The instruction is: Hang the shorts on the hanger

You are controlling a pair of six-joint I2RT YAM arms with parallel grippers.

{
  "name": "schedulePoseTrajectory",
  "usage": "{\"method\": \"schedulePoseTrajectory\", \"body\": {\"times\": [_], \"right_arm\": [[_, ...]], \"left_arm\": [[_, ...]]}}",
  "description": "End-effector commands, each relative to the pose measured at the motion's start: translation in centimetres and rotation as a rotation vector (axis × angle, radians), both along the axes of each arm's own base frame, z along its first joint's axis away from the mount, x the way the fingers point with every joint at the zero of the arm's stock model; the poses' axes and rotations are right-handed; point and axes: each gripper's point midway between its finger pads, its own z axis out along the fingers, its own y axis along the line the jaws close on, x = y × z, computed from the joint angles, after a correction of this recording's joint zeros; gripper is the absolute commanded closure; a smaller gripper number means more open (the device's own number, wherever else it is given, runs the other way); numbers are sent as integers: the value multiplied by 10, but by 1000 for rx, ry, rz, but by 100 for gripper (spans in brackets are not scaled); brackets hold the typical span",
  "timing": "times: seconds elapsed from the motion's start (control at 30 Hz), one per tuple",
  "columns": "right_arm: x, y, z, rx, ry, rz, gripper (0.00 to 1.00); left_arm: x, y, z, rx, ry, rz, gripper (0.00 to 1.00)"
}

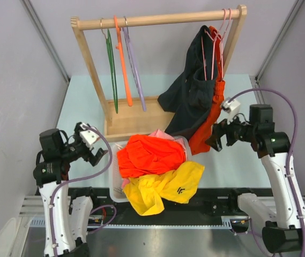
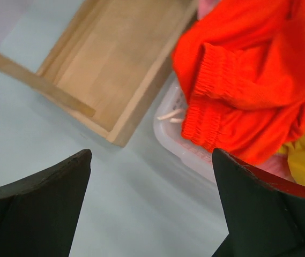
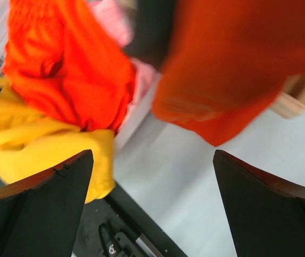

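The bright orange shorts [image 1: 151, 155] lie crumpled on top of a white basket [image 1: 114, 187] at the front middle. They show in the left wrist view [image 2: 248, 80] with the elastic waistband, and in the right wrist view [image 3: 66, 69]. The orange hanger [image 1: 123, 61] hangs on the wooden rack's rail, between a green hanger [image 1: 111, 69] and a lilac one [image 1: 134, 67]. My left gripper [image 1: 99, 152] is open and empty, left of the basket, above the table [image 2: 151, 214]. My right gripper [image 1: 215, 140] is open and empty, right of the basket [image 3: 152, 214].
Yellow shorts [image 1: 163, 187] with a dark logo hang over the basket's front. A dark garment [image 1: 190, 96] and a darker red-orange garment [image 1: 210, 118] hang on pink hangers at the rail's right end. The wooden rack's base tray [image 1: 136, 120] stands behind the basket.
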Motion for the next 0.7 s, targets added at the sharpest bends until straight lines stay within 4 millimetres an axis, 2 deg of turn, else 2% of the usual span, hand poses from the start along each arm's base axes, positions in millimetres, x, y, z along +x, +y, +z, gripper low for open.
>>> {"method": "schedulePoseTrajectory", "body": {"times": [0.0,0.1,0.13,0.2,0.23,0.27,0.3,0.33,0.53,0.57,0.67], "right_arm": [[-22,22,-13,-66,9,126,0],[-29,32,-17,-92,-6,171,0],[-36,40,-19,-113,-6,210,0],[-41,45,-22,-133,-5,240,1],[-45,48,-22,-136,-3,264,1],[-46,50,-22,-138,-4,272,1],[-48,51,-20,-138,-11,278,2],[-52,55,-19,-141,-17,300,2],[-56,61,-10,-120,-31,297,0],[-55,63,-9,-114,-31,297,0],[-51,66,-7,-94,-20,277,0]], "left_arm": [[-17,-24,-32,117,14,-288,2],[-9,-34,-43,167,-21,-357,3],[-11,-46,-45,176,-36,-418,3],[-6,-54,-53,219,-59,-453,3],[-11,-67,-57,228,-66,-514,3],[-11,-69,-65,243,-53,-525,4],[-3,-75,-61,244,-98,-531,4],[-3,-82,-63,239,-102,-546,4],[21,-98,-69,235,-99,-553,4],[22,-99,-72,241,-91,-561,1],[20,-105,-89,261,-46,-614,2]]}}
